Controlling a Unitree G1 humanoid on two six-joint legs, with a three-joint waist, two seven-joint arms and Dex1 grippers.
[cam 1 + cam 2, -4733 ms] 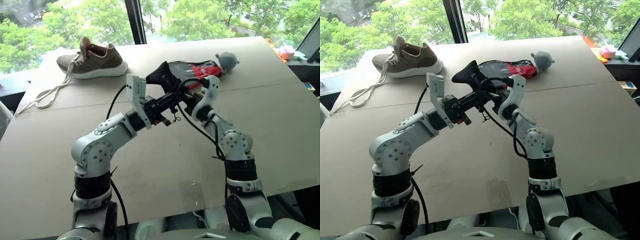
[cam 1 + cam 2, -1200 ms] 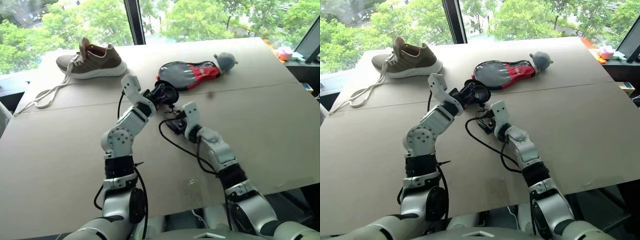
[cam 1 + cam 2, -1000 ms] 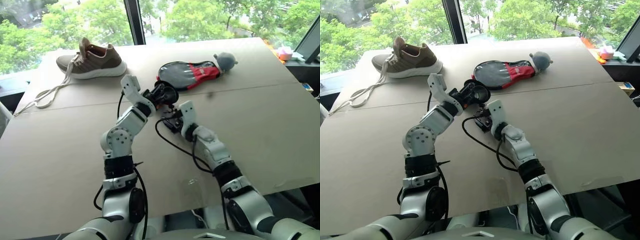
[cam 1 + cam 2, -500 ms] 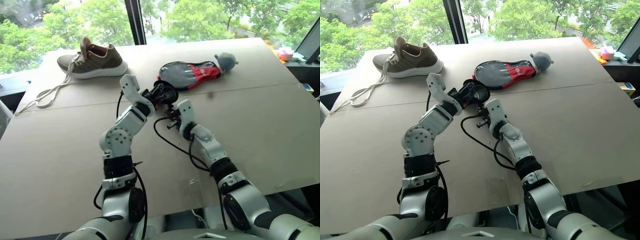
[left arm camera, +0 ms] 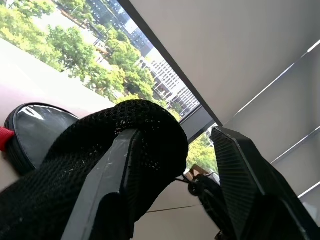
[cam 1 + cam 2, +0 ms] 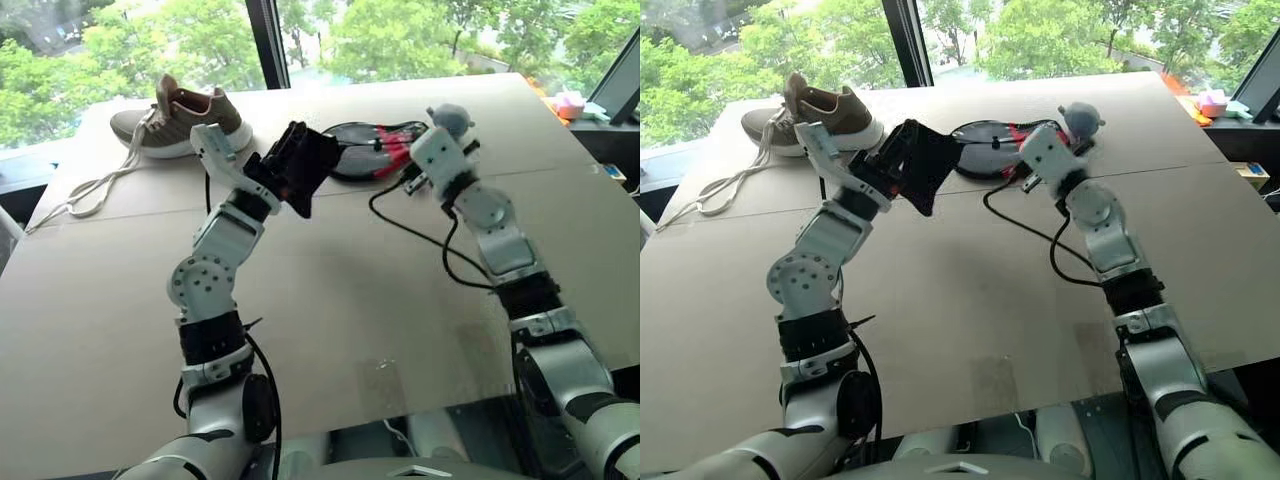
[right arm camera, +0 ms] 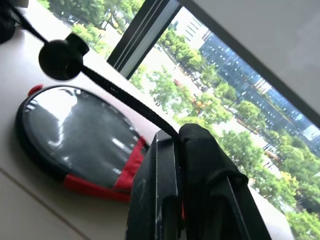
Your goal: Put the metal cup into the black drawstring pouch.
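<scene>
The black drawstring pouch point(image 6: 300, 165) hangs in the air above the table's far middle. It is draped over one finger of my left gripper point(image 5: 172, 135), whose jaws stand apart, the other finger point(image 5: 240, 175) bare. My right gripper point(image 7: 177, 132) is raised to the right of the pouch, in front of the paddle case. Its fingers are shut on the pouch's thin black cord point(image 7: 125, 97), which carries a round black knot point(image 7: 62, 57). The metal cup is out of view.
A brown shoe point(image 6: 175, 120) with loose laces lies at the table's far left. A grey-and-red oval paddle case point(image 6: 365, 140) and a grey soft ball point(image 6: 447, 118) lie at the far middle. The bare tabletop point(image 6: 330, 300) stretches toward me. Small colourful items point(image 6: 572, 103) sit far right.
Both arms have risen a little. The left has lifted the pouch up and to the left. The right gripper has swung up and to the right, pulling the cord.
</scene>
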